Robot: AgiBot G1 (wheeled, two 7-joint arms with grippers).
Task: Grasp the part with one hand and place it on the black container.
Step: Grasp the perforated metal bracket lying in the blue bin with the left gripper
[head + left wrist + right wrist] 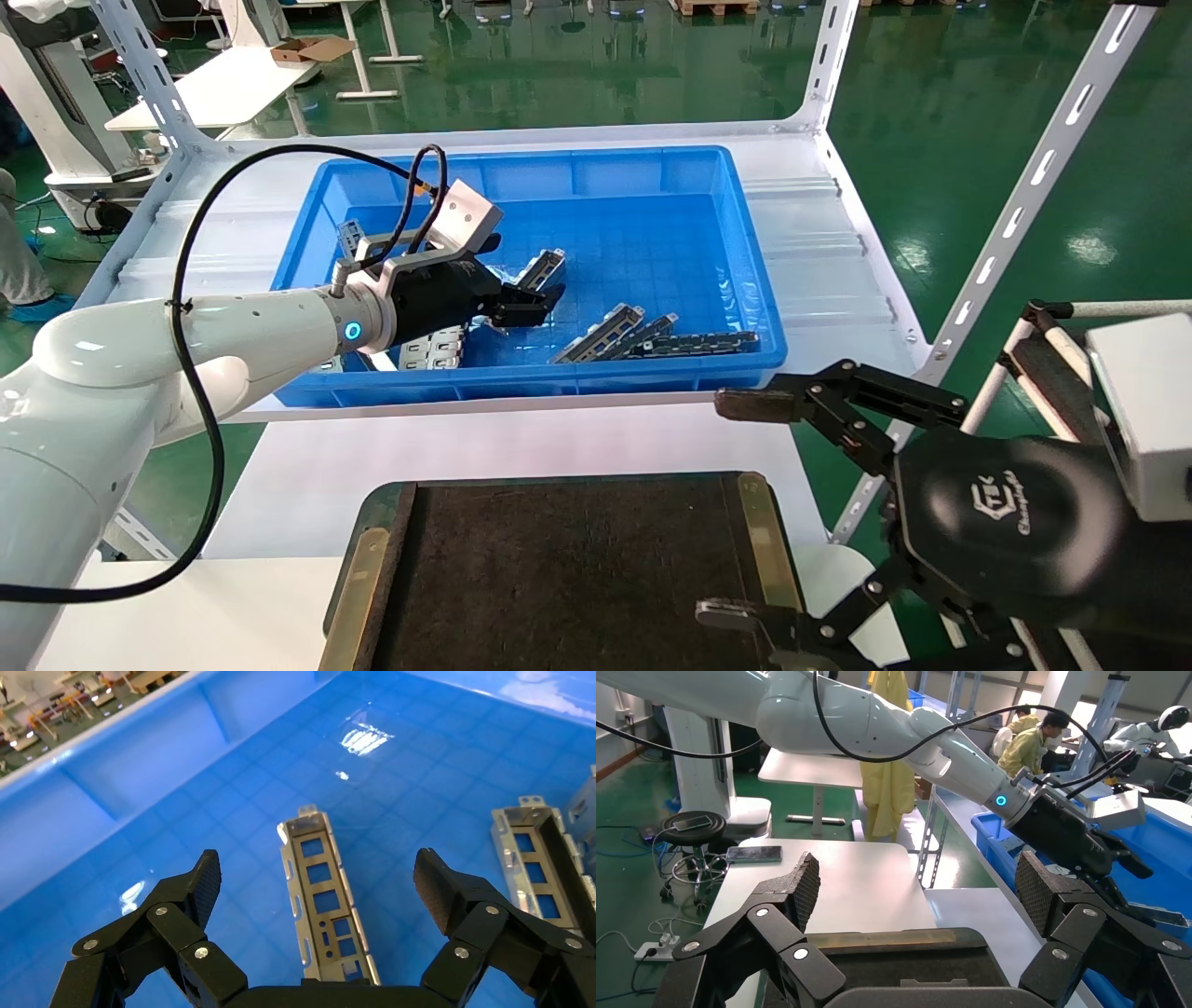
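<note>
— Claw status?

— My left gripper (316,881) is down inside the blue bin (745,242), fingers (204,881) spread wide with nothing held. The part (325,899), a narrow metal channel strip with rectangular cutouts, lies flat on the bin floor between my fingertips, which do not touch it.

— Other strips?

— One more (530,860) lies just beside it in the bin, and several (615,334) lie near the bin's front wall.

— And the black container (568,568)?

— In front of the bin, bare felt. My right gripper (736,508) hovers wide open over the container's right edge, holding nothing.
</note>
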